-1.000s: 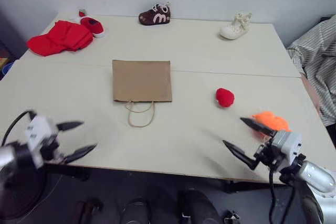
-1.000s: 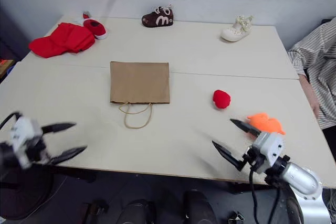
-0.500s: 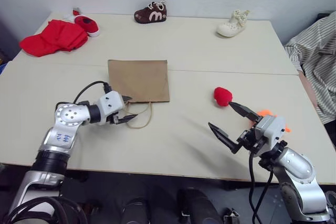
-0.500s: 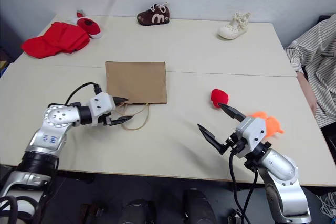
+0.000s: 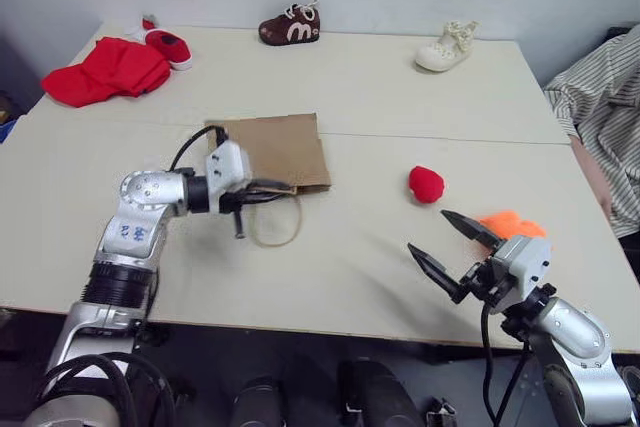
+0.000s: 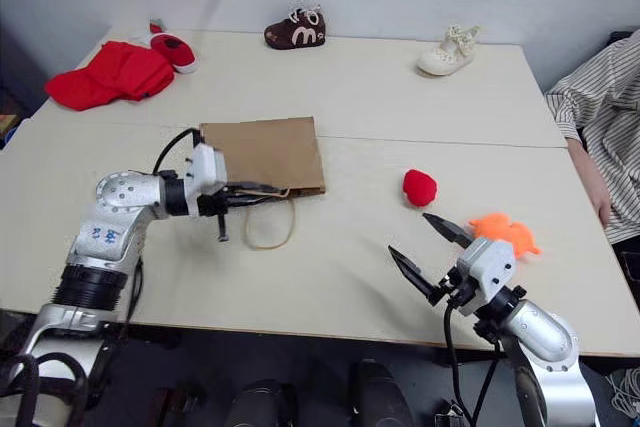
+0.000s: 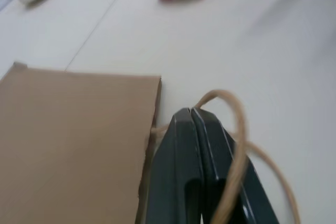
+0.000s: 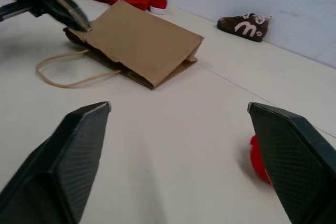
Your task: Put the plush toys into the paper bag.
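Lying flat on the desk (image 5: 380,97), the paper bag (image 5: 270,150) has its mouth and cord handles (image 5: 276,219) toward the robot; in the head views the left claw (image 5: 268,187) sits at that mouth edge, fingers pressed together, apparently pinching a handle cord or the lip. The red plush toy (image 5: 427,184) lies well right of the bag, the orange plush toy (image 5: 510,224) farther right still, just beyond the right claw (image 5: 450,243), whose fingers stand apart and empty; that arm is clearly nearer both. Looking along the left wrist, the cord loops beside the shut fingertips, its grip unclear. Across the right wrist view, the bag's mouth end looks slightly raised.
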Tool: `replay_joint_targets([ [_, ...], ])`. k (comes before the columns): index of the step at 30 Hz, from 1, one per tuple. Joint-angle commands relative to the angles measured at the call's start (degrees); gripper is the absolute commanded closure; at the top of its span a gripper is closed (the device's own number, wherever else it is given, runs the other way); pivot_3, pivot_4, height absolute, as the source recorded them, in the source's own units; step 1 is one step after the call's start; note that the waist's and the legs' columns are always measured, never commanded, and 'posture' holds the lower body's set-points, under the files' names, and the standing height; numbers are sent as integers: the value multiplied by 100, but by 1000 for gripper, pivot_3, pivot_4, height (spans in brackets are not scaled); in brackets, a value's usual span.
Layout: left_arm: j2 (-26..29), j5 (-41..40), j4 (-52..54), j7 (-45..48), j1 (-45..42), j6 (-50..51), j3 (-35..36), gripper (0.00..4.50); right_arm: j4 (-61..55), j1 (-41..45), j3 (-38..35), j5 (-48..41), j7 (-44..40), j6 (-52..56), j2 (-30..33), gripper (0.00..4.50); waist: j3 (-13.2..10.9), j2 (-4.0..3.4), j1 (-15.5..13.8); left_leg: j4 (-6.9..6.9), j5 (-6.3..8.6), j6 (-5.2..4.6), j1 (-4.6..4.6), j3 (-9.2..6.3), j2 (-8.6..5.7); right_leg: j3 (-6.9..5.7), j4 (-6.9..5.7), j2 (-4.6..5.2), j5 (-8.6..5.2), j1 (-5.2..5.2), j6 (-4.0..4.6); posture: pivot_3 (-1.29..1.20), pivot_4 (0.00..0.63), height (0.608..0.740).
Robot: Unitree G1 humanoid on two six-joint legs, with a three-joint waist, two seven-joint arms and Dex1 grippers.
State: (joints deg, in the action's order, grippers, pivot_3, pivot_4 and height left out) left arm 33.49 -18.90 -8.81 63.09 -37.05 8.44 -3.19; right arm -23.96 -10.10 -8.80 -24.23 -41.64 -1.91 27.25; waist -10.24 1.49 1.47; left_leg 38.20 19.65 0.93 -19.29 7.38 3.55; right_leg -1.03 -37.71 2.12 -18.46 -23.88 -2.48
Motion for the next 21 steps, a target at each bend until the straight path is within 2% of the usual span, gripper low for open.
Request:
replay_joint_targets([
  [1,-10,-1205,1151,-108,-418,1527,313,4500,-364,230,300,-194,-99,399,132,1490,0,1,3,1,0,0,-1,-2,0,0,0,0,0,0,-1,0,150,740],
  [5,-23,-1661,1774,-528,-474,2554,387,4500,-353,852,888,30,-32,807,67,2811,-1,-2,62,-4,-4,9,9,0,2,14,-5,-9,0,0,0,0,150,740],
  [9,-188,-1851,1985,-905,-407,3004,421,4500,-62,1590,1424,290,82,1187,-99,4272,-2,-4,27,-3,-12,22,10,-12,8,20,-8,-29,-2,-1,3,0,150,740],
  [10,-321,-1924,2019,-1082,-396,3101,447,4500,90,1877,1621,414,129,1268,-213,4459,-3,-4,20,-3,-12,24,9,-13,10,23,-7,-33,-2,-1,4,0,150,740],
  [14,-689,-2038,2192,-1450,-369,3299,443,4500,773,2689,2192,859,262,1578,-619,4459,-3,-4,18,1,-12,24,4,-14,11,24,-8,-34,-2,-3,4,0,150,740],
  [21,-1131,-2336,2230,-2013,-461,3545,706,4500,1836,3392,2696,1539,348,1553,-987,4459,-3,-4,17,3,-11,22,-13,-14,11,23,-4,-29,-2,-13,5,0,150,740],
])
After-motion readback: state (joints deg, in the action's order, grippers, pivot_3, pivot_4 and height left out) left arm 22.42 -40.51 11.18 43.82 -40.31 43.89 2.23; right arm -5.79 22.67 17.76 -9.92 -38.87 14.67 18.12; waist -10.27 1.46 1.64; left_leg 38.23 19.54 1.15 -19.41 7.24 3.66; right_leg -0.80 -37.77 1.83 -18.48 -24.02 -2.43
